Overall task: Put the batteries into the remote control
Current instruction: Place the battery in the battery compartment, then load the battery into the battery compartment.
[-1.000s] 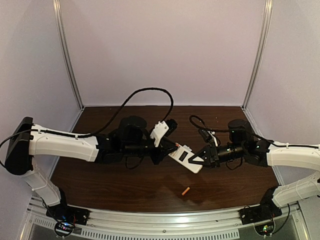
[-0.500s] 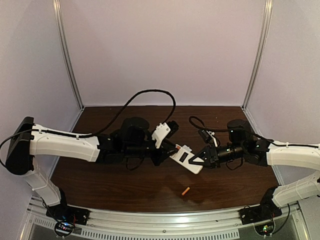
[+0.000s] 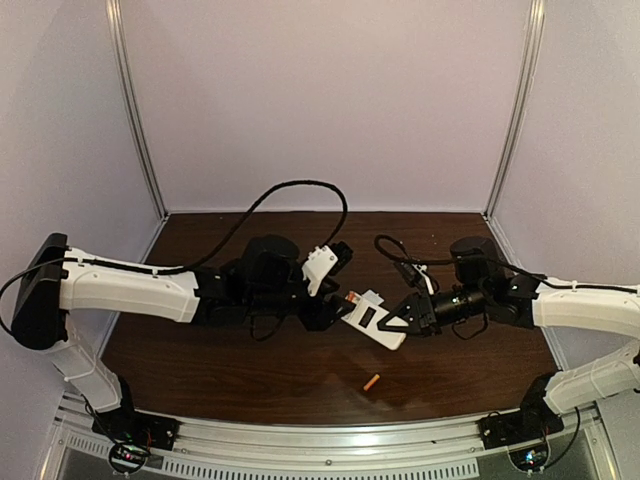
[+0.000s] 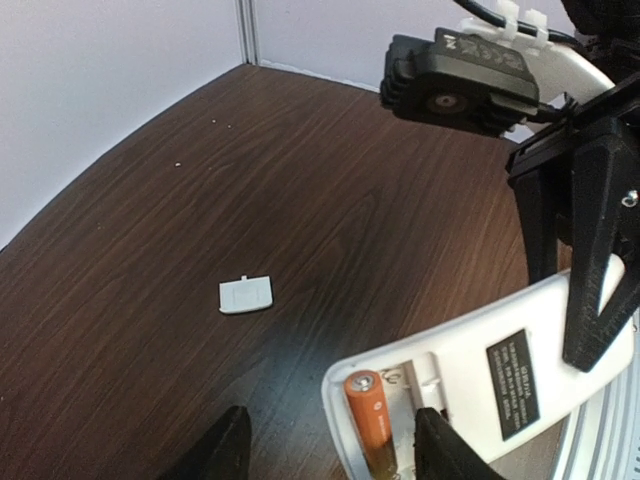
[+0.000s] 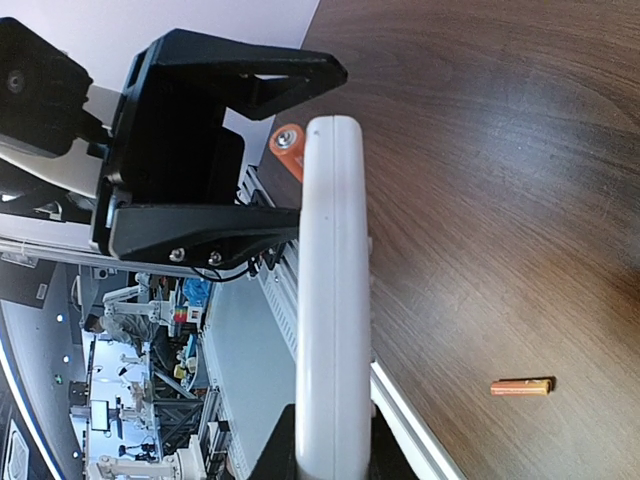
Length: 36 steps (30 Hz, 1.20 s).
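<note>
The remote control [image 4: 500, 375] is held above the table with its white back up and its battery compartment uncovered. My right gripper [image 3: 402, 322] is shut on its far end, and the right wrist view shows the handset [image 5: 335, 300] edge-on between the fingers. One orange battery [image 4: 371, 425] lies in the compartment, its tip [image 5: 288, 143] poking past the remote's edge. My left gripper [image 4: 335, 445] stands open around that end, its fingers [image 4: 226, 452] apart from the battery. A second battery [image 3: 371, 381] lies loose on the table near the front.
A small white cover piece [image 4: 245, 294] lies flat on the dark wooden table [image 3: 200, 360], behind the remote. White walls close in the back and sides. A metal rail [image 3: 330, 440] runs along the near edge. A black cable [image 3: 290, 185] arches over the left arm.
My left gripper has opened and let go of the orange battery, which now rests in the remote's compartment. The right gripper and remote have barely moved.
</note>
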Each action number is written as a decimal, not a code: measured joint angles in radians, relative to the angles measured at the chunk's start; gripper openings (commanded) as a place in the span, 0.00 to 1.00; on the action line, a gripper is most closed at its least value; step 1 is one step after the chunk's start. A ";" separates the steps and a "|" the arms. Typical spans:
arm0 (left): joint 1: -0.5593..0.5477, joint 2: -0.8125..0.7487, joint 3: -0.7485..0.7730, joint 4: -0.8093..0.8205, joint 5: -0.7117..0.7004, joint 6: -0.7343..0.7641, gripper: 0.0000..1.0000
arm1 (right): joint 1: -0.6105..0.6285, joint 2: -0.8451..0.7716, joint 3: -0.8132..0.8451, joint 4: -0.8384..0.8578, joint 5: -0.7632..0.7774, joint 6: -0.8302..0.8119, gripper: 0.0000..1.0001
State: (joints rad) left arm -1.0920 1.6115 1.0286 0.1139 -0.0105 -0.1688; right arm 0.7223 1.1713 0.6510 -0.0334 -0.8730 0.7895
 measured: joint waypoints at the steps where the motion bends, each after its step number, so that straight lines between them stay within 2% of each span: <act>1: 0.000 -0.001 0.000 0.000 0.010 -0.002 0.62 | 0.000 0.003 0.001 -0.008 0.002 -0.007 0.00; 5: 0.000 -0.019 -0.003 0.000 0.049 0.001 0.68 | 0.000 0.025 0.022 -0.062 0.006 -0.050 0.00; 9: 0.000 -0.072 -0.027 0.010 0.084 0.021 0.68 | 0.000 0.040 0.042 -0.106 0.005 -0.088 0.00; 14: 0.000 -0.167 -0.100 0.044 0.132 0.096 0.60 | 0.000 0.060 0.065 -0.166 -0.010 -0.132 0.00; 24: -0.008 -0.314 -0.288 0.106 0.241 0.416 0.38 | 0.005 0.080 0.107 -0.266 -0.094 -0.197 0.00; 36: -0.073 -0.263 -0.263 0.113 0.233 0.611 0.31 | 0.067 0.118 0.138 -0.330 -0.121 -0.249 0.00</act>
State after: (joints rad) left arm -1.1652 1.3483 0.7658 0.2264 0.2226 0.4419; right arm 0.7891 1.2896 0.7891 -0.3630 -0.9943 0.5407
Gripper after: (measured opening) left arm 0.335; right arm 0.157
